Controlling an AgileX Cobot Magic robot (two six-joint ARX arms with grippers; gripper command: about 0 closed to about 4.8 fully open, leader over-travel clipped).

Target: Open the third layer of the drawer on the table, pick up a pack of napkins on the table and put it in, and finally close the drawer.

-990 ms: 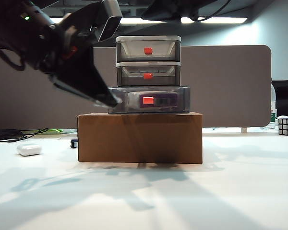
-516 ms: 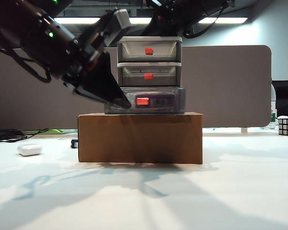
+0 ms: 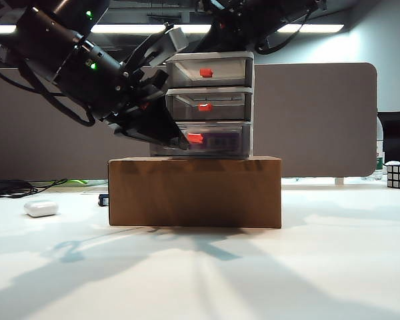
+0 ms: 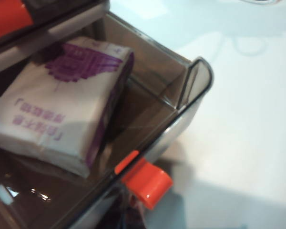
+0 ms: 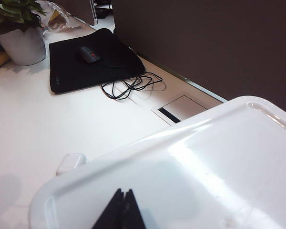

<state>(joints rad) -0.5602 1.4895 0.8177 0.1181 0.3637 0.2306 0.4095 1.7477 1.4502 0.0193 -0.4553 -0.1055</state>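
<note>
At the far left of the exterior view, a small white oval case [image 3: 41,209] lies on the table [image 3: 200,273], well apart from the other items. The left gripper [image 3: 181,141] reaches in from the upper left of the frame, its dark fingers pressed together with nothing between them and the tip against the front of the third layer [image 3: 210,140], just beside that layer's red handle [image 3: 195,139]. At frame centre, the drawer [image 3: 210,103] stands on a brown cardboard box [image 3: 195,192], which rests on the table. The third layer's front still sticks out past the layers above it; it is not yet fully shut. The left wrist view shows the third layer [image 4: 181,109] standing partly open, with the pack of napkins [image 4: 62,102] lying flat inside it, purple print facing up, and the red handle [image 4: 145,183] at the front edge; the left gripper's dark fingertips show at the bottom edge of that view. The right gripper [image 5: 119,210] sits above the cabinet's white top [image 5: 190,176] at the top centre of the exterior view, and its dark fingertips meet in a closed point, holding nothing. At the far right edge of the exterior view, a puzzle cube [image 3: 399,175] stands on the table.
</note>
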